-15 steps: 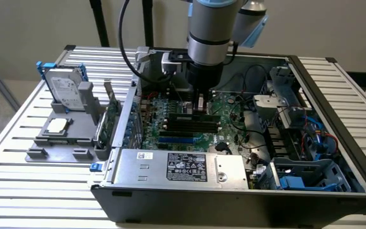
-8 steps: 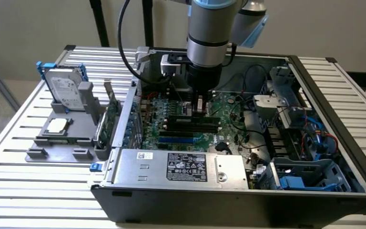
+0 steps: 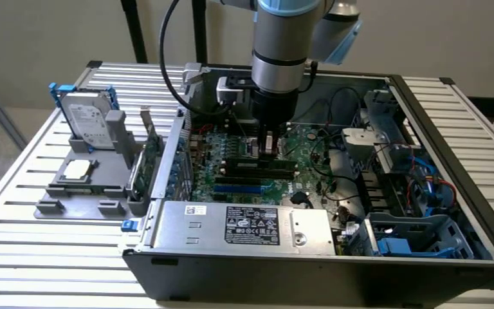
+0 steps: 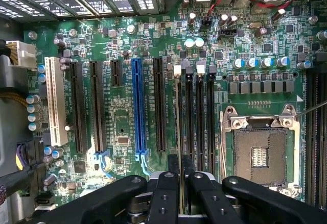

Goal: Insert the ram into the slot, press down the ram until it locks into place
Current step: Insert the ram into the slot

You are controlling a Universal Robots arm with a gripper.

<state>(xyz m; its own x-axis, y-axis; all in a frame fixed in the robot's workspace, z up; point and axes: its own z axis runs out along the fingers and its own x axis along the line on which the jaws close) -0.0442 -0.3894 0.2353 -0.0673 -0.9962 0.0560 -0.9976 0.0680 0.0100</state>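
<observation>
- Black fingers point(image 4: 173, 165) of the gripper point(image 4: 181, 164) are pinched close together on the ram point(image 4: 179, 122), which stands on edge between them.
- That stick lines up with the slot point(image 4: 177, 72), the outermost of four parallel black sockets, on the side towards the blue slot point(image 4: 138, 106). Whether it is fully seated cannot be told.
- Beyond the neighbouring sockets point(image 4: 200, 117) lies the silver-framed processor socket point(image 4: 260, 152).
- From outside, the arm point(image 3: 279, 51) reaches straight down into the open computer case point(image 3: 453, 212), low over the motherboard point(image 3: 229, 148).
- Along the case's near side sits the power supply point(image 3: 238, 225).
- At the exterior view's left of the case, a hard drive point(image 3: 88, 119) stands on a grey fixture point(image 3: 84, 187) on the slatted table point(image 3: 24, 257).
</observation>
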